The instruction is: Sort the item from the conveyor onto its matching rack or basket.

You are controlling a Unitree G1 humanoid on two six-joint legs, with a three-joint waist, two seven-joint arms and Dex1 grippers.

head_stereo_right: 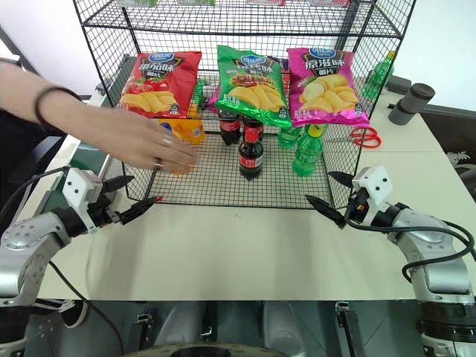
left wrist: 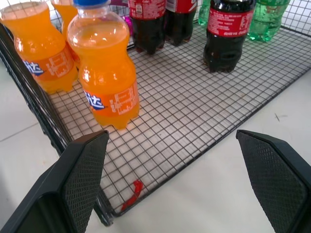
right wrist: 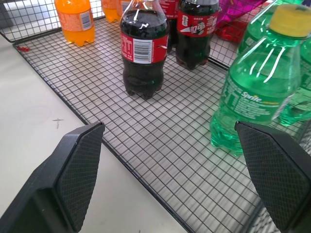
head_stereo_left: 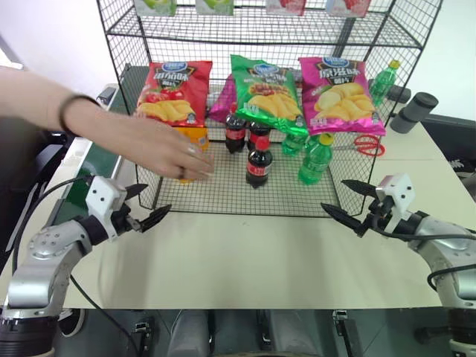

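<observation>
At frame centre the cola bottle [head_stereo_left: 259, 164] stands on the rack [head_stereo_left: 245, 195] floor, near its front edge; left gripper [head_stereo_left: 146, 206] and right gripper [head_stereo_left: 348, 202] gape wide over bare table [head_stereo_left: 245, 256].

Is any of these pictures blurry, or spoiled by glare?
Left eye view: the person's hand over the rack is slightly smeared. Right wrist view: white glints on the cola bottle and green bottle. Left wrist view: the orange bottle is crisp.
</observation>
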